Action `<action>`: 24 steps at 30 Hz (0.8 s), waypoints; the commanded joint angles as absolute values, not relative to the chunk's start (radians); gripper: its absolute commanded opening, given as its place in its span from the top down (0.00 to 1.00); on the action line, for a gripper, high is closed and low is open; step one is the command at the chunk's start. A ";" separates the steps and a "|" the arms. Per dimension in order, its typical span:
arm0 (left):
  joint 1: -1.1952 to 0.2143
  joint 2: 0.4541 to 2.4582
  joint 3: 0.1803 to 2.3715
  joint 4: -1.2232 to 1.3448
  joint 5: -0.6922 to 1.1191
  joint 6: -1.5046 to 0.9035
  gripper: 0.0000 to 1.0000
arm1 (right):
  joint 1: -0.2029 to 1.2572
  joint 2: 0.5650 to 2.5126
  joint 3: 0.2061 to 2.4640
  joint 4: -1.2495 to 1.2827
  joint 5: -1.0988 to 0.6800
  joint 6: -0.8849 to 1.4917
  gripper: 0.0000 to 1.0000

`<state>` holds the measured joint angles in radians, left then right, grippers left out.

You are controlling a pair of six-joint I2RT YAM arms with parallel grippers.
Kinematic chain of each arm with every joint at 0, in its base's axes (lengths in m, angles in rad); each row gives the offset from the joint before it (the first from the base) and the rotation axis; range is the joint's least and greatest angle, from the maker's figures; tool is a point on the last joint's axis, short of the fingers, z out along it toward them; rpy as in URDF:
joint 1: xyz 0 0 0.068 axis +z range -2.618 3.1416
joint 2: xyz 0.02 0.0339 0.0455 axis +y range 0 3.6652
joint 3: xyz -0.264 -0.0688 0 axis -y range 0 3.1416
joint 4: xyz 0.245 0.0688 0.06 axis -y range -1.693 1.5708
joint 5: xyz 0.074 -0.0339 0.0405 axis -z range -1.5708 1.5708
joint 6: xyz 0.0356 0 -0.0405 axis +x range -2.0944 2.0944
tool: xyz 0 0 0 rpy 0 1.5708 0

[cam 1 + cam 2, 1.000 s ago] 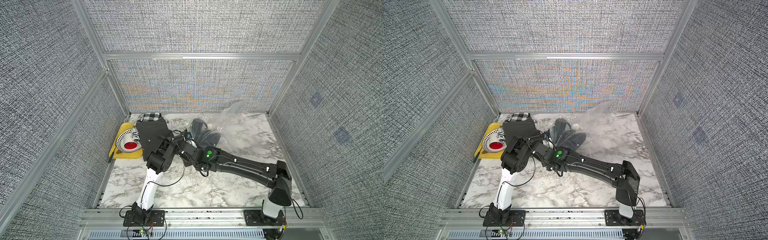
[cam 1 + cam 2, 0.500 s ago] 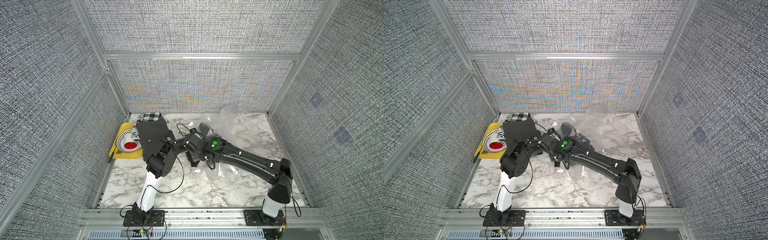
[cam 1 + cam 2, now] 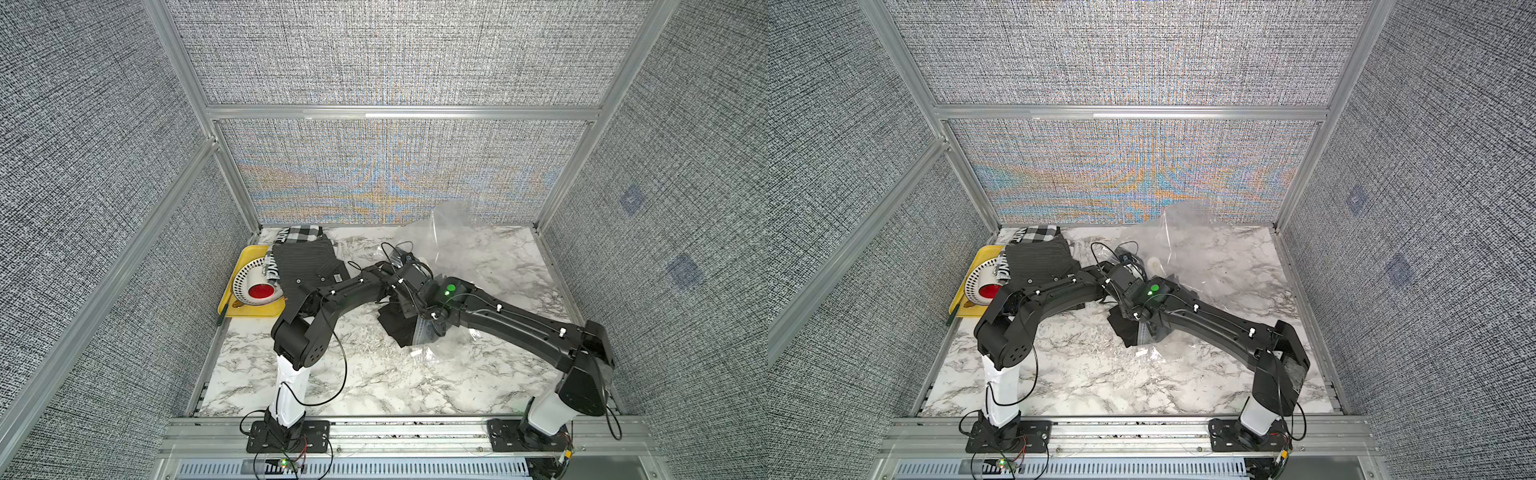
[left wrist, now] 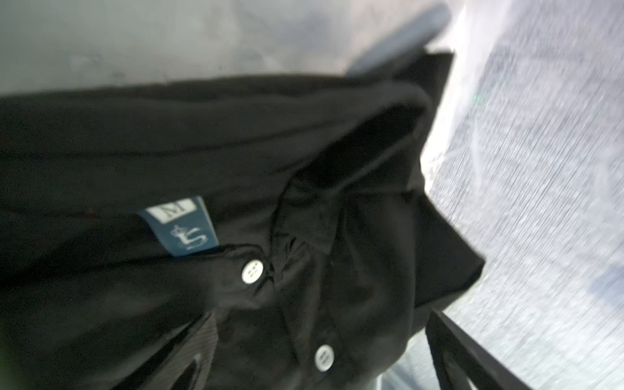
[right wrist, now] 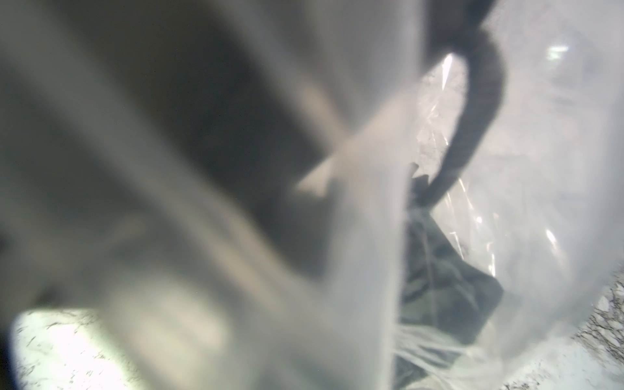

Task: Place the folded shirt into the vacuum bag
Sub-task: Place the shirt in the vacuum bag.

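Two materials decide the handling here: limp black cloth and slick clear film. The folded shirt [image 3: 397,328] lies at the centre of both top views on the marble worktop [image 3: 353,386]. Its right-hand part is under the film of the vacuum bag [image 3: 465,245] and its left corner is bare, so I judge it only partly in. The bag's far end stands crumpled, up and right of centre.

The right tool [image 3: 434,328] is clamped tight, apparently pinching the edge of the bag's mouth, and plastic smears across the right wrist view. The left tool [image 3: 409,305] sits mostly hidden under the right arm's wrist, but its jaws are wide apart. Its camera shows the size label [image 4: 179,223] and a white button [image 4: 252,271] close up.

The shirt looks light and soft, and would likely unfold if lifted by one ply, so pinch through all the stacked layers near the collar. The film looks thin and slippery and is best held at the stiffer zip edge.
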<state>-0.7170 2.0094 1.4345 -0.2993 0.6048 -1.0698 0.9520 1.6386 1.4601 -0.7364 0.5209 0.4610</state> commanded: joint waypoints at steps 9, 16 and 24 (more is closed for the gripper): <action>-0.716 1.878 1.319 -0.396 0.622 -0.637 0.00 | 0.909 1.659 1.521 -0.721 0.480 0.468 1.00; -0.718 1.789 1.164 -0.198 0.555 -0.480 0.00 | 0.879 1.582 1.472 -0.604 0.252 0.499 1.00; -0.724 1.840 1.147 -0.216 0.345 -0.367 0.00 | 0.906 1.521 1.377 -0.501 0.161 0.525 1.00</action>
<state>-0.7235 1.7992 1.1233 -0.1978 0.4583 -0.4473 0.8875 1.5322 1.3811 -0.5949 0.2058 0.5144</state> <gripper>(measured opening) 0.998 0.054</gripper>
